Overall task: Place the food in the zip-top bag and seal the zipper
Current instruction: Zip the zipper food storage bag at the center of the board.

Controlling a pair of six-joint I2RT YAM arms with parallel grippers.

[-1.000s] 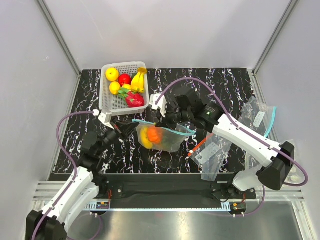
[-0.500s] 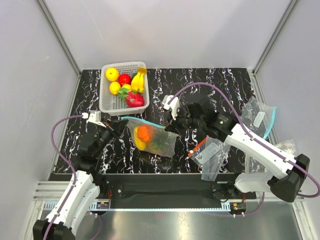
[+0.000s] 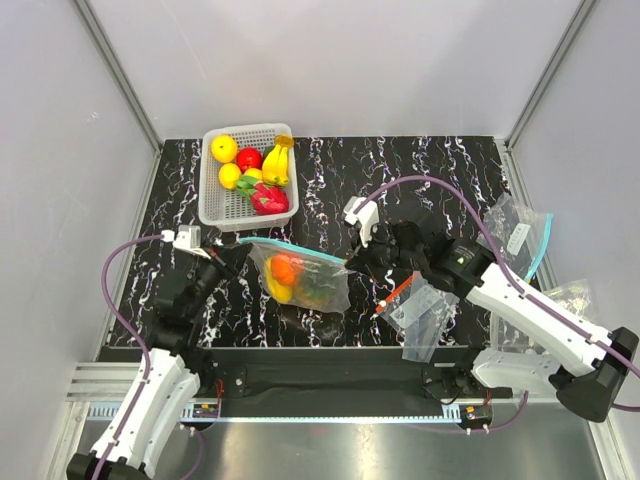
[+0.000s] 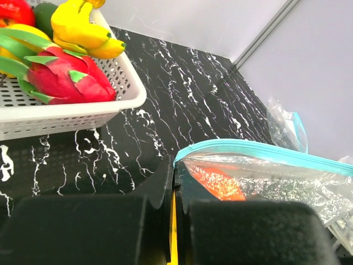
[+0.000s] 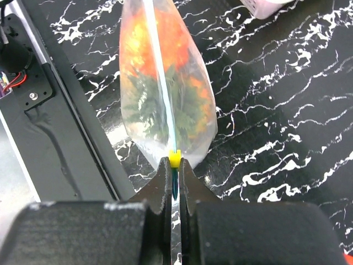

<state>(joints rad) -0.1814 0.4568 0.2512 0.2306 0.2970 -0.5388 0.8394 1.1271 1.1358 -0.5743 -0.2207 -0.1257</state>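
The zip-top bag [image 3: 302, 284] hangs over the desk [image 3: 420, 170], its zipper [image 3: 292, 250] ends clenched by the left fingers [image 4: 159, 185] and right fingers [image 5: 162, 179]. The film looks thin and slippery and sags under light food [image 3: 285, 272], so the stiffer strip seems the best place to hold

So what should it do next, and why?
Probably lower the zip-top bag onto the table and let go: the food is inside, the zipper looks pressed into one thin line, and the left gripper and right gripper pinch its ends.
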